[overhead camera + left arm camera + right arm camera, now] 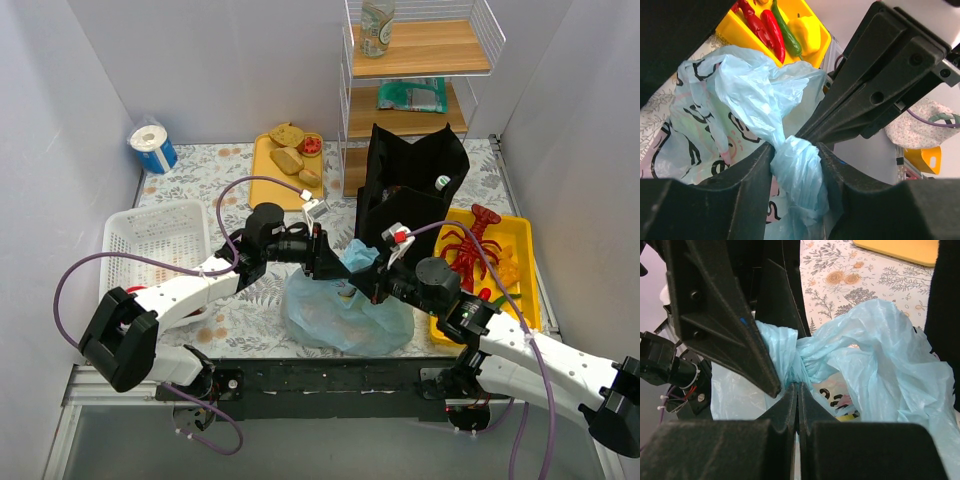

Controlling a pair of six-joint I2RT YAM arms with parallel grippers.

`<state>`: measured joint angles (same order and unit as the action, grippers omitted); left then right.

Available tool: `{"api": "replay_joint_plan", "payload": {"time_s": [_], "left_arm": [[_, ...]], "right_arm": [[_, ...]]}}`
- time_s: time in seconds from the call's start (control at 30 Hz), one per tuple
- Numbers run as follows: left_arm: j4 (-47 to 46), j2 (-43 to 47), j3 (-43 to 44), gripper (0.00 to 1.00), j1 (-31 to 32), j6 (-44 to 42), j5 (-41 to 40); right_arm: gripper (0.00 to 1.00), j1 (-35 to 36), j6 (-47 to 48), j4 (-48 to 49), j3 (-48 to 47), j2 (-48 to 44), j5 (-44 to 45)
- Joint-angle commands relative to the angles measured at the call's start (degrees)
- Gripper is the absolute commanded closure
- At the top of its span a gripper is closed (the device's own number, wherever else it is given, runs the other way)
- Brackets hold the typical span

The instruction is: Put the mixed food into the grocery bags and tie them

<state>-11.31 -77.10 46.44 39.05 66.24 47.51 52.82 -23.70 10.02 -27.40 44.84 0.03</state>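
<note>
This is a robot test cell in a lab, dressed up with household props. Plain pale walls [230, 70] box in the table [230, 180] on the left, far and right sides. Two white arms, the left arm [190, 290] and the right arm [530, 355], are bolted to a black rail [330, 385] at the near edge, with purple cables [75, 275] looping loose. The rest looks staged: a flowered cloth, a wire shelf [425, 48] at the far right, a yellow tray [520, 235] with a plastic-looking red lobster [470, 245], and two grocery bags side by side, a black bag [410, 185] and a light-blue plastic bag [345, 310].
</note>
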Motion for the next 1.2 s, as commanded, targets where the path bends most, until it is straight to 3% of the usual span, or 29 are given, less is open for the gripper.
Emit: {"api": "replay_joint_plan", "payload": {"time_s": [0.0, 0.03, 0.17, 0.27, 0.3, 0.33, 0.43, 0.5, 0.53, 0.63, 0.8, 0.83, 0.87, 0.97, 1.17], "left_arm": [[-2.4, 0.81, 0.15, 0.67, -0.38, 0.56, -0.4], [-2.31, 0.81, -0.03, 0.7, -0.38, 0.47, 0.04], [-1.0, 1.25, -0.03, 0.99, -0.38, -1.02, 0.66], [-0.03, 1.69, 0.06, 1.0, -0.38, -2.08, 0.75], [0.32, 2.04, 0.23, 1.0, -0.38, -2.95, 0.66], [0.93, 2.13, 0.5, 1.0, -0.38, -3.48, 0.31], [4.71, 2.74, 2.16, 1.0, -0.38, -7.68, 0.3], [8.22, 2.92, 3.75, 1.0, -0.38, -10.68, 1.18], [9.28, 3.09, 4.27, 1.0, -0.38, -13.3, 1.71], [13.49, 3.27, 6.56, 1.0, -0.38, -16.92, 4.26], [24.48, 2.3, 12.52, 1.0, -0.38, -26.59, 5.23], [25.89, 2.31, 13.15, 1.0, -0.38, -27.64, 4.79], [28.34, 2.83, 13.76, 1.0, -0.38, -29.92, 4.27], [30.99, 5.02, 14.91, 1.0, -0.38, -32.13, 2.16], [32.93, 8.19, 15.44, 1.0, -0.38, -34.6, -0.05]], "right_arm": [[0.99, 0.71, 0.85, 3.43, 0.15, 0.42, 0.32], [0.99, 0.8, 0.85, 3.25, 0.15, 0.42, 0.32], [0.99, 0.8, 0.85, 1.94, 0.15, -0.63, 1.63], [0.99, 0.8, 1.29, 0.18, -0.02, -2.47, 3.04], [0.93, 0.8, 1.73, -0.44, -0.29, -3.43, 3.39], [0.77, 0.8, 2.08, -1.31, -0.64, -3.79, 3.22], [0.52, 0.8, 5.24, -6.05, -3.62, -5.72, 0.5], [0.43, 0.8, 7.26, -9.91, -7.83, -7.04, 0.32], [0.35, 0.71, 9.88, -11.5, -9.67, -7.13, -1.33], [0.24, 0.18, 16.9, -16.69, -17.67, -4.34, -4.15], [0.23, -5.24, 23.53, -20.22, -28.83, 6.55, -13.28], [0.3, -7.44, 23.44, -19.69, -29.81, 8.06, -16.0], [0.34, -10.08, 23.53, -18.99, -30.34, 9.46, -24.12], [0.41, -21.41, 23.35, -14.26, -30.17, 14.12, -37.33], [0.43, -23.37, 33.88, -17.65, -34.82, 24.57, -48.7]]}}
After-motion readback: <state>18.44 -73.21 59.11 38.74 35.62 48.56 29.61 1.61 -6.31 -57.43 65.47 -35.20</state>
